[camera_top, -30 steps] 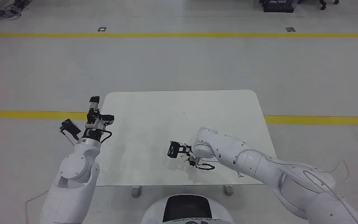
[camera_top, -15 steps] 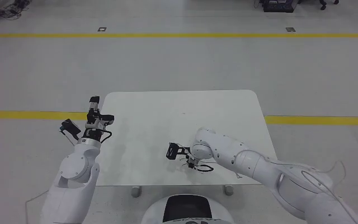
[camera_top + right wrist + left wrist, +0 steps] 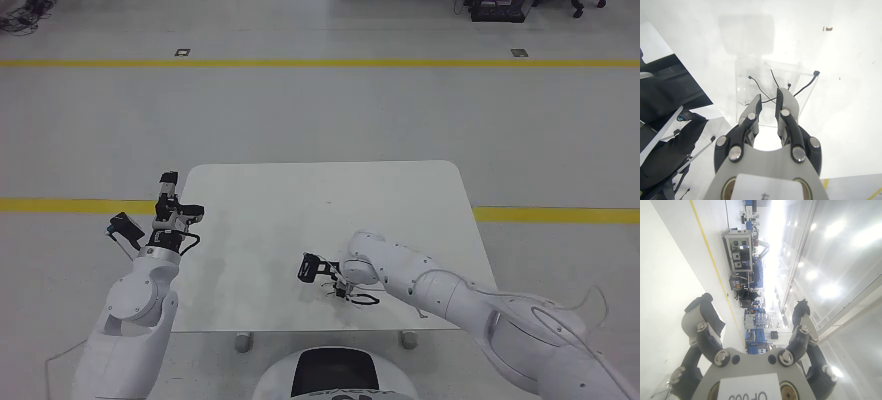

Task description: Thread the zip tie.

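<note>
Several black zip ties [image 3: 806, 85] lie crossed inside a small clear box [image 3: 810, 100] on the white table [image 3: 300, 200]. My right gripper [image 3: 768, 92] hangs just above the box, open, a narrow gap between its ribbed pads [image 3: 779, 100], nothing held. From the top, this gripper [image 3: 345, 288] is near the table's front edge with the zip ties [image 3: 366, 298] beside it. My left gripper [image 3: 172, 198] is raised at the table's left edge, pointing level and away. Its fingers [image 3: 706, 313] stand wide apart around nothing, so the left gripper [image 3: 753, 300] is open.
The table's front edge runs close behind the clear box. Bare tabletop stretches across the middle and far side. A small brown speck [image 3: 828, 28] marks the table beyond the box.
My right gripper has edged slightly leftward and toward the table's front edge, staying over the clear box. The left arm has not moved.
</note>
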### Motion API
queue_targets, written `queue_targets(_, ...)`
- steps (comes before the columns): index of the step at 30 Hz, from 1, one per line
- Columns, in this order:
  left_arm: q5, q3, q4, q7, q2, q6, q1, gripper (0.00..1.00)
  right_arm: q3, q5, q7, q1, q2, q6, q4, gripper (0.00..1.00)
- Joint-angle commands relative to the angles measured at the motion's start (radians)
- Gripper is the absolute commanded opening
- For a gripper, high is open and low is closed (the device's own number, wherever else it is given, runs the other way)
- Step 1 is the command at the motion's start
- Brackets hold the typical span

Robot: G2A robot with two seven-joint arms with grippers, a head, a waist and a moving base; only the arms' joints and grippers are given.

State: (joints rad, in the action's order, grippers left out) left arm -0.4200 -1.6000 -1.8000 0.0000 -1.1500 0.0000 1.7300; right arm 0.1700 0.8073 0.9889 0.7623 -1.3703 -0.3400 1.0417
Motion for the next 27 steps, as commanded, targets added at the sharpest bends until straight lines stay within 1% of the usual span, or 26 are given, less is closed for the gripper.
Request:
queue_targets(1, 0.000, 0.000, 0.000, 0.000, 0.000, 0.000, 0.000, 1.00, 0.000, -0.001, 0.002, 0.001, -0.004, 0.000, -0.006, 0.20)
queue_targets(7, 0.000, 0.000, 0.000, 0.000, 0.000, 0.000, 0.000, 1.00, 0.000, -0.006, 0.018, 0.002, -0.015, 0.000, -0.014, 0.21)
queue_targets(16, 0.000, 0.000, 0.000, 0.000, 0.000, 0.000, 0.000, 1.00, 0.000, -0.012, 0.047, 0.001, -0.021, 0.000, -0.013, 0.24)
queue_targets(27, 0.000, 0.000, 0.000, 0.000, 0.000, 0.000, 0.000, 1.00, 0.000, -0.024, 0.064, 0.002, -0.029, 0.000, -0.027, 0.23)
